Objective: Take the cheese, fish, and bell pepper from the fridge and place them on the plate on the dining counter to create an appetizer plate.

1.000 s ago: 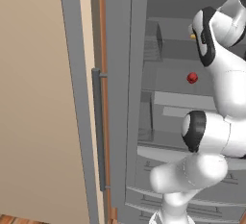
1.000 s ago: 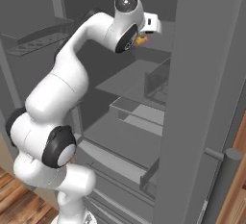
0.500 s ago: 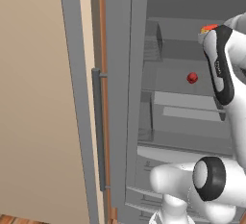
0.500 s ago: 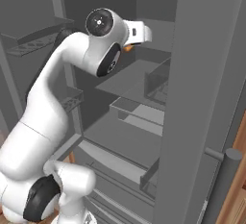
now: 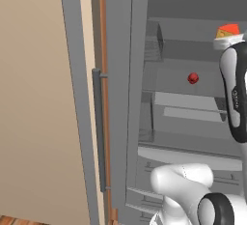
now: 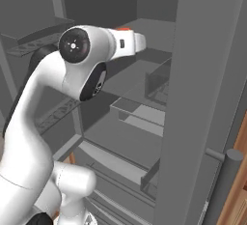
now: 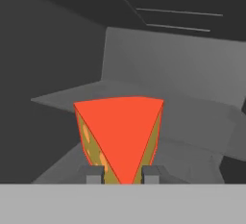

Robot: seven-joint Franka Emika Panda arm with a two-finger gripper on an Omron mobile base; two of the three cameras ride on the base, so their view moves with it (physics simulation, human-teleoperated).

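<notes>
two small grey fingertips of the pincer press against the cheese from either side, so the pincer is pinching the cheese: a wedge with a flat orange-red face turned toward the hand camera and yellow, spotted sides running down between the tips. in the left base view the same wedge sits at the end of the white hand, inside the open fridge, up by its higher shelves. the bell pepper, a small dark-red ball, rests on a grey shelf lower than the pincer and off to its left in that view, well apart from it. past the held cheese the hand view shows a grey shelf surface and the dim back wall of the fridge. in the right base view a sliver of orange peeks over the white wrist, among the fridge shelves.
</notes>
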